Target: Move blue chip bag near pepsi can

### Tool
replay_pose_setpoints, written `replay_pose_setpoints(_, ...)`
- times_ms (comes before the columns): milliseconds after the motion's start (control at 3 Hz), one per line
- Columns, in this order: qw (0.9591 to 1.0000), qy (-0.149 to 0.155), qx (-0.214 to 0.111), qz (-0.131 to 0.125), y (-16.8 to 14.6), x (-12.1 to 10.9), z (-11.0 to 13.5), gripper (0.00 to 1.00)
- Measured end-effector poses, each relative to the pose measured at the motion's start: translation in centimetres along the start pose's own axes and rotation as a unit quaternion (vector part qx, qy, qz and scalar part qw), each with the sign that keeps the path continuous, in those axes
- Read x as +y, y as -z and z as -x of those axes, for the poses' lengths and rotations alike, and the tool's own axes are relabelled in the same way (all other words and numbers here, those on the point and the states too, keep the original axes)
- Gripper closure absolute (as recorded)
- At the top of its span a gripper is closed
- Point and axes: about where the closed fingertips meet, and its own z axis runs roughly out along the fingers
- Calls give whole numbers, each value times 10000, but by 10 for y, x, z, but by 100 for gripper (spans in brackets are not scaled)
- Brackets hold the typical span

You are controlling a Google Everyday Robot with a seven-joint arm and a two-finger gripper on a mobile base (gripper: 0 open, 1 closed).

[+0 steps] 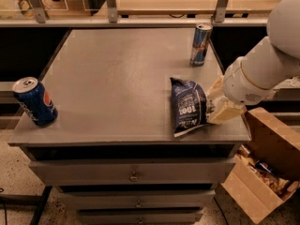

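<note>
Pepsi can (35,102) front-left on the table (117,78); bag (187,108) lies flat front-right, well apart from it. Gripper (216,104) is at the bag's right edge. I can't tell if it's clamped. I'd confirm a firm hold first, then carry left, staying low. Arm reaches in from the right, wrist angled down-left. Slim can (200,44) stands behind, off the path.
</note>
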Motion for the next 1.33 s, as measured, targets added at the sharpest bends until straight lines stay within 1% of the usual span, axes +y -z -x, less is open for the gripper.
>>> replay_pose_setpoints(333,10000,10,8,4,0,0,1,87)
replay_pose_setpoints(667,10000,20,9,6,0,1,2,100)
replay_pose_setpoints(1000,9995,240,-225,30,0,-2,17,100)
replay_pose_setpoints(1333,9966,638,-523,41,3,-6,48,100)
